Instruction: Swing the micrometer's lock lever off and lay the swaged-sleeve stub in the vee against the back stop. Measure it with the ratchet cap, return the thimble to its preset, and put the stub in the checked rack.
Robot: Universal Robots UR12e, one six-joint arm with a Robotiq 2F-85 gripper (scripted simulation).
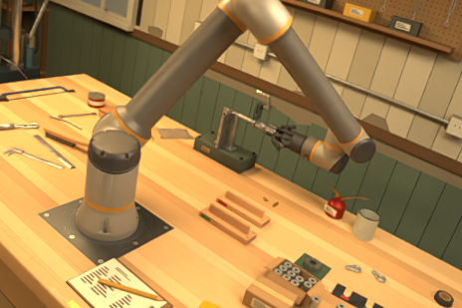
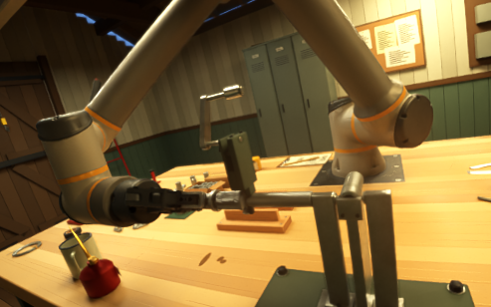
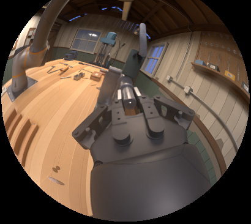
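At the back edge of the bench the micrometer stand (image 1: 226,148) sits on its green base, its grey frame (image 2: 355,239) upright and its spindle running out level toward the wall side. My gripper (image 2: 198,200) is level with that spindle and closed around the ratchet cap (image 3: 128,95) at its outer end (image 1: 271,131). A lock lever (image 2: 206,117) with a round knob stands up above the green block on the spindle. The swaged-sleeve stub lies on top of the frame, between its uprights. The wooden racks (image 1: 235,214) lie nearer the bench middle.
The wall and its green wainscot run just behind my wrist. A red oil can (image 1: 336,207) and a white mug (image 1: 366,224) stand to the right, a box of sleeves (image 1: 292,275) near the front edge, and hand tools (image 1: 40,145) far left.
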